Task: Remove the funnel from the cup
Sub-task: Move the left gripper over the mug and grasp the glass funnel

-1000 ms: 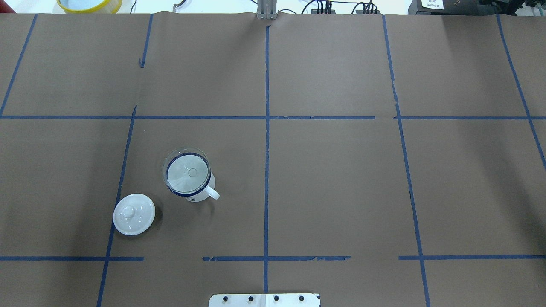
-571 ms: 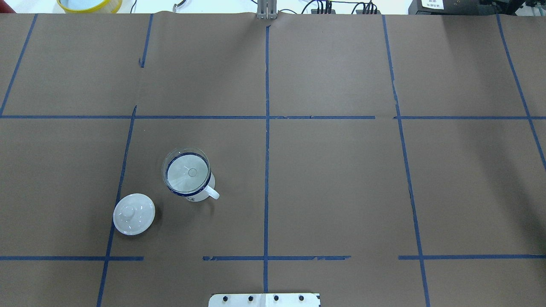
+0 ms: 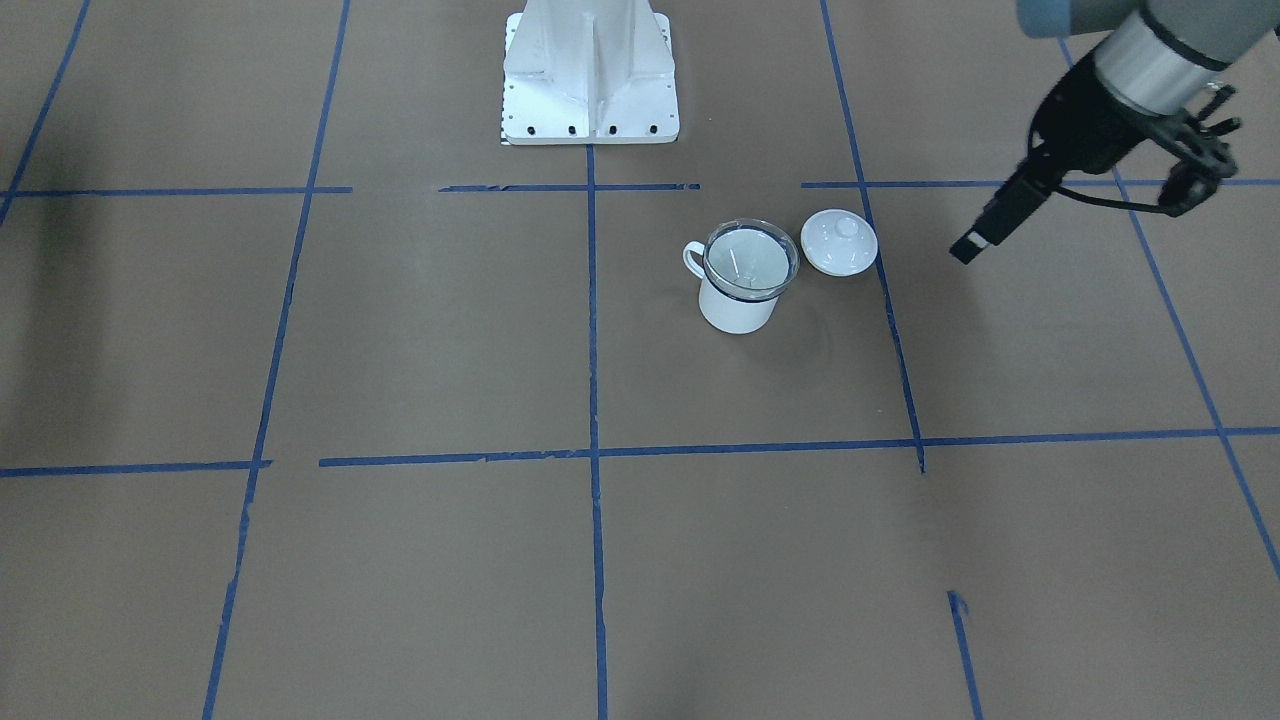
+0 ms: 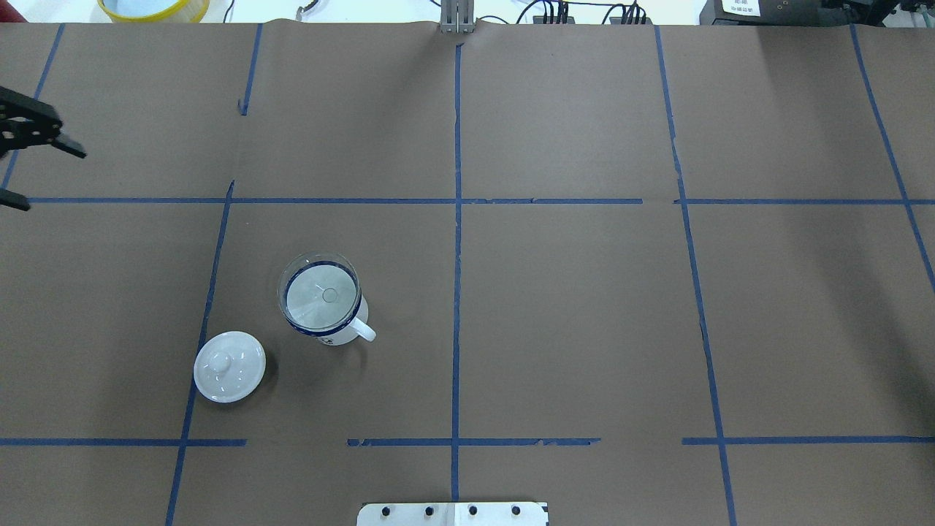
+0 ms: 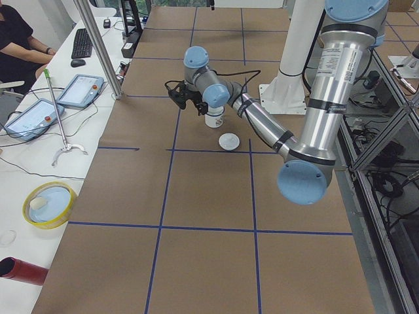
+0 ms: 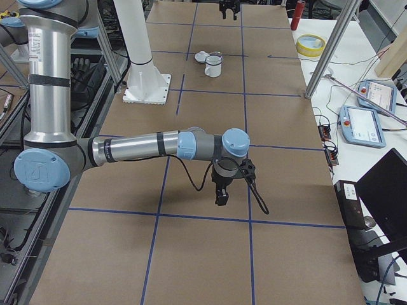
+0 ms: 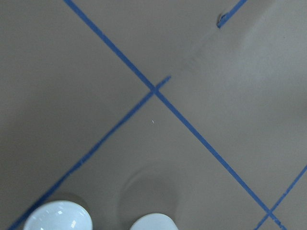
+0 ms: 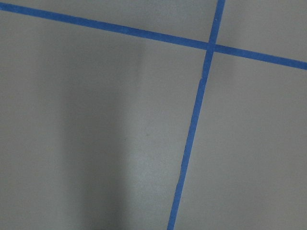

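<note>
My left hand [image 4: 52, 181] hangs far out on the left, fingers spread wide, holding nothing. Next comes the white lid [image 4: 229, 367], then the cup [image 3: 738, 312], with the clear funnel [image 4: 321, 296] sitting in its mouth. My right hand [image 6: 221, 194] is far off, and it is wide open. The funnel looks slippery and hard to see. If I grab it badly, the cup could tip, or I could bump the lid.
</note>
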